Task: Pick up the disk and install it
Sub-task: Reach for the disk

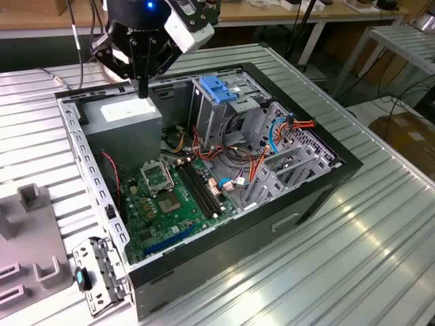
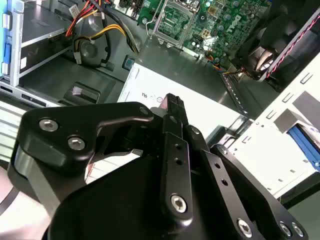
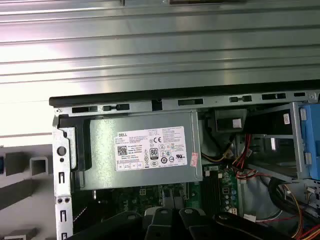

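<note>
I see an open desktop computer case (image 1: 87,159) lying on its side on a ribbed metal worktop (image 1: 353,258). Of the disk (image 2: 304,137) I can make out little. In the second wrist view a blue rail runs along a pale slab seated in a light grey holder (image 2: 270,150), just outside the case wall. Its label is out of sight, and I cannot tell how it sits. The gripper (image 1: 143,92) hangs over the rear corner of the case, its jaws brought together into one dark tip with nothing between them. The tip is just above the grey power supply box (image 1: 129,132) and its white sticker (image 1: 122,109); I cannot tell whether it touches. The disk lies apart from the jaws, beyond the case wall. Inside the case, beside the power supply box, is a green motherboard (image 1: 163,204) with a square socket (image 1: 155,175) and black memory slots (image 1: 204,193). Toward the exterior view's right stands a metal drive cage (image 1: 224,115) topped by a blue latch (image 1: 221,88). Red, orange and yellow cables (image 1: 262,159) trail around it.
</note>
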You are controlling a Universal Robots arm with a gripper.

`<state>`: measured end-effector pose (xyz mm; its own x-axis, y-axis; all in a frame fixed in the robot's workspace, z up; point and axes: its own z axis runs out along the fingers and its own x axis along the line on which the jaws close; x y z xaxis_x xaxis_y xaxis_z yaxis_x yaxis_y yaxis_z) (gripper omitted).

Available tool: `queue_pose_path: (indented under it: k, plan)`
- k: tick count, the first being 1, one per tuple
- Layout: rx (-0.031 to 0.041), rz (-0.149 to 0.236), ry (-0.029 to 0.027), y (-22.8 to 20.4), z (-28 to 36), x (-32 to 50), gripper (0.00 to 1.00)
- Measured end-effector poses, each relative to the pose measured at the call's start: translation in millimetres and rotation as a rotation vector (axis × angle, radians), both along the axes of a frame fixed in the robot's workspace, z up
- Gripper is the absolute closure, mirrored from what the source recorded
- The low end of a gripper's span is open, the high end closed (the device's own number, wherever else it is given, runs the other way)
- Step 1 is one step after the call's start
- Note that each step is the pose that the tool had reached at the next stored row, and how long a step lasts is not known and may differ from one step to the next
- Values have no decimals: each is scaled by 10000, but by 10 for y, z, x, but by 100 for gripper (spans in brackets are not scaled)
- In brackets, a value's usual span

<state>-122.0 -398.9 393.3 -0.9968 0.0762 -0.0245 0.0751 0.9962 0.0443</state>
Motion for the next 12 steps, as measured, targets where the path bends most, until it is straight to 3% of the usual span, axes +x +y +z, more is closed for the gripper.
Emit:
queue_pose_path:
  k: [12]
  plan:
    - [0, 0, 0, 0, 0, -124, 89]
